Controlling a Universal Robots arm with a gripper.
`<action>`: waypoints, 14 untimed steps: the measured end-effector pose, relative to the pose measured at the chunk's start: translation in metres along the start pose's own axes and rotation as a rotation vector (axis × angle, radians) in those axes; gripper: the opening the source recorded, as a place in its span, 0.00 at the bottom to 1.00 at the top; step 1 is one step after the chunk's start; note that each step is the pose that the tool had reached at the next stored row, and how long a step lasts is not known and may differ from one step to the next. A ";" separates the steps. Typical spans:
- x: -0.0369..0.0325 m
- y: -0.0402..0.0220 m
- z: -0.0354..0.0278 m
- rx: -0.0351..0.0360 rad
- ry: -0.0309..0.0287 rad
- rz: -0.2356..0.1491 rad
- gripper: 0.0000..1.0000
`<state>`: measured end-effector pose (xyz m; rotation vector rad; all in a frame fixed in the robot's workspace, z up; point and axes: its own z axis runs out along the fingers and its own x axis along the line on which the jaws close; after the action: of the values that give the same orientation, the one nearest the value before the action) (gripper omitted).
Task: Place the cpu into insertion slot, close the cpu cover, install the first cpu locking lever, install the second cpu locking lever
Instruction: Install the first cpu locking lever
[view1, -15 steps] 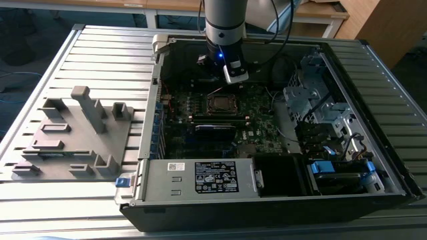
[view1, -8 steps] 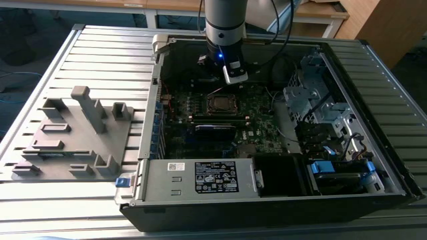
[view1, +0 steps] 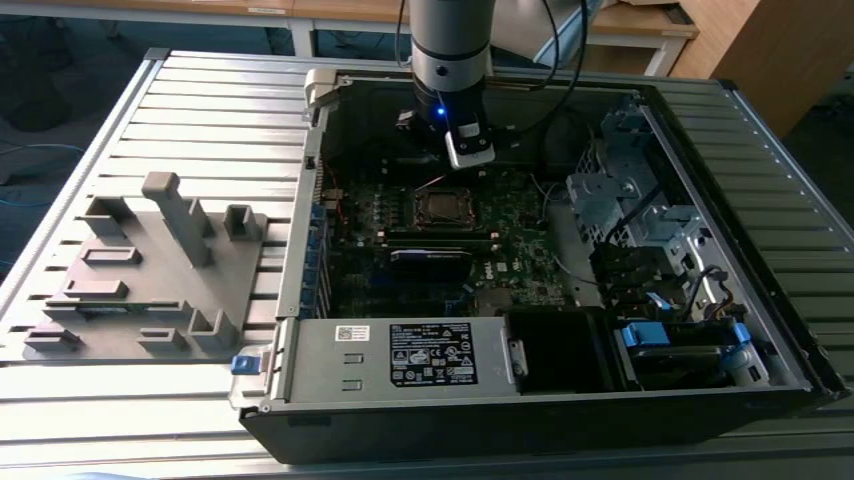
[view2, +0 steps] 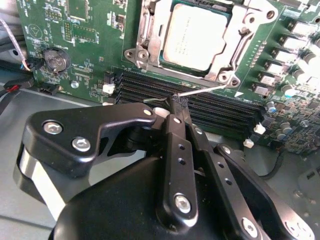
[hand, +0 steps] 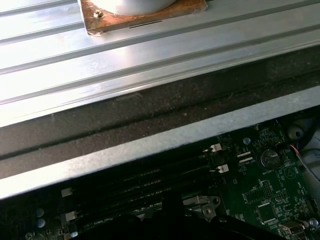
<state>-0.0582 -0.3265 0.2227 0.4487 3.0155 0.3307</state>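
On the exterior view's left, a grey moulded fixture lies on the slotted metal table, just beside the open computer case. The arm drops almost vertically into the case, its wrist pointing down at the motherboard close to the insertion slot. In the second wrist view the cpu cover lies flat around the cpu, which sits in the socket. The gripper has its fingers pressed together over the memory slots. The free end of a thin wire locking lever meets its tips, but whether it is pinched between them is unclear.
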 end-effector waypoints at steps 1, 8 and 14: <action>0.0000 0.0000 0.0001 -0.0006 -0.0022 0.000 0.11; 0.0001 -0.0006 0.0018 -0.0064 -0.0206 -0.005 0.11; 0.0002 -0.0006 0.0021 -0.0073 -0.0231 -0.005 0.11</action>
<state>-0.0583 -0.3266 0.2205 0.4409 2.9915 0.3337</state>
